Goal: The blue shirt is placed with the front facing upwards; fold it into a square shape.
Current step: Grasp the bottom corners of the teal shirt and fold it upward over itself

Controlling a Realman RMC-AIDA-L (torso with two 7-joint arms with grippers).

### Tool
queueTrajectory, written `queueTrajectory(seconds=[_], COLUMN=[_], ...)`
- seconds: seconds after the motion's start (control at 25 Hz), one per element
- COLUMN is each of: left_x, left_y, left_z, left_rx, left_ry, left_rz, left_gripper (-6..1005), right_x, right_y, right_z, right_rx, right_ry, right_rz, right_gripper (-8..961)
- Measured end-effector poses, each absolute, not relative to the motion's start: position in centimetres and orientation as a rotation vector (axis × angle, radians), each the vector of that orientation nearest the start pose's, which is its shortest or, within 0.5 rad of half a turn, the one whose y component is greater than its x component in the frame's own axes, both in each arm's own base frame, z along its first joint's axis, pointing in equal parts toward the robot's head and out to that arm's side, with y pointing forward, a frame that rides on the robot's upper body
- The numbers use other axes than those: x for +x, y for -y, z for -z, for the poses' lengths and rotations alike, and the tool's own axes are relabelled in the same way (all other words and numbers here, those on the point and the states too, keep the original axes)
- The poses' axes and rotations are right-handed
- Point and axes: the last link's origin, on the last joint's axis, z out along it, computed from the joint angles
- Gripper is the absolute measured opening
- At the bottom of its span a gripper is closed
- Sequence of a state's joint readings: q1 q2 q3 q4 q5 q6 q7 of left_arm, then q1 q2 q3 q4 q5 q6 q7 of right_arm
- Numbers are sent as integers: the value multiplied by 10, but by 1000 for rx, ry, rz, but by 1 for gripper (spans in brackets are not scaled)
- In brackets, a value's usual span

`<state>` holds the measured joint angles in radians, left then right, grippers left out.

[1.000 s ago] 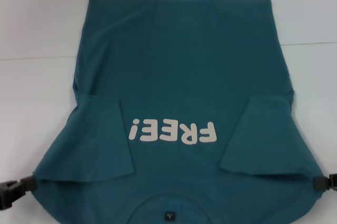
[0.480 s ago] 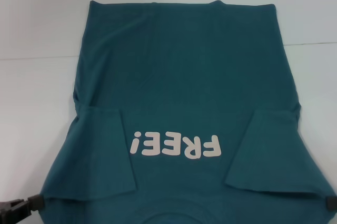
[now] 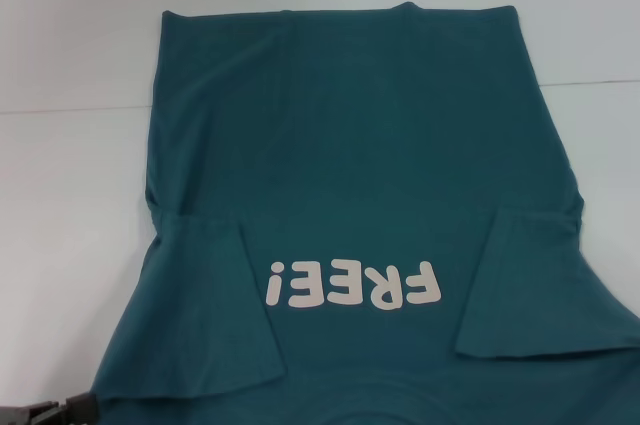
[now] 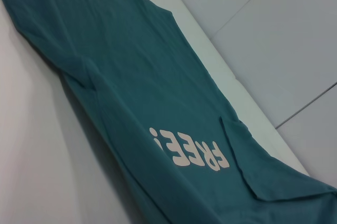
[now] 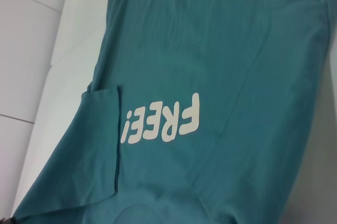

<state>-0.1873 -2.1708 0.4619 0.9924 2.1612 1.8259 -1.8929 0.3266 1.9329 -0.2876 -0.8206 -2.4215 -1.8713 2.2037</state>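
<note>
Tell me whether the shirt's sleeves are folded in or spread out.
Folded in. On the blue shirt, the left sleeve and right sleeve both lie flapped over the body, flanking the FREE! lettering.

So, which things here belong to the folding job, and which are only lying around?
Belongs to the job:
- blue shirt, both sleeves folded in
- left hand, at the shirt's near left corner

Just there:
- white table
- right hand: not in view

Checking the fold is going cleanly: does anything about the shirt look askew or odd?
Nothing is damaged. The blue shirt lies skewed: its near end flares wider than its far hem, both sleeves folded inward.
</note>
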Motion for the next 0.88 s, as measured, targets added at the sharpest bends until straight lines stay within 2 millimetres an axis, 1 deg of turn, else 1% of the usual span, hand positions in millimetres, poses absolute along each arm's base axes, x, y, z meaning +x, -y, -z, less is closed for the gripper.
queueTrajectory(seconds=[0.12,0.28,0.52,0.68,0.8,0.88], left_x=[-332,-331,-331,-331,-331,-330], left_y=[-213,-208,-198,-196,-197,-202], left_z=[-38,-37,-36,-36,-35,-35], left_rx=[-2375,-2387,-2401,-2405,-2405,-2398], left_ry=[1521,1536,1557,1560,1565,1565], left_rz=[745,759,777,779,789,814], left_gripper=[1,1,2,2,2,1], right_x=[373,376,381,383,382,379], right_y=[-231,-223,-211,-205,-205,-210], right_z=[-108,-110,-109,-108,-107,-107], right_rx=[-2114,-2092,-2060,-2049,-2054,-2064], right_ry=[-1969,-1986,-2009,-2020,-2021,-2008], right_rz=[-535,-548,-563,-571,-591,-614], right_gripper=[83,86,89,92,94,95])
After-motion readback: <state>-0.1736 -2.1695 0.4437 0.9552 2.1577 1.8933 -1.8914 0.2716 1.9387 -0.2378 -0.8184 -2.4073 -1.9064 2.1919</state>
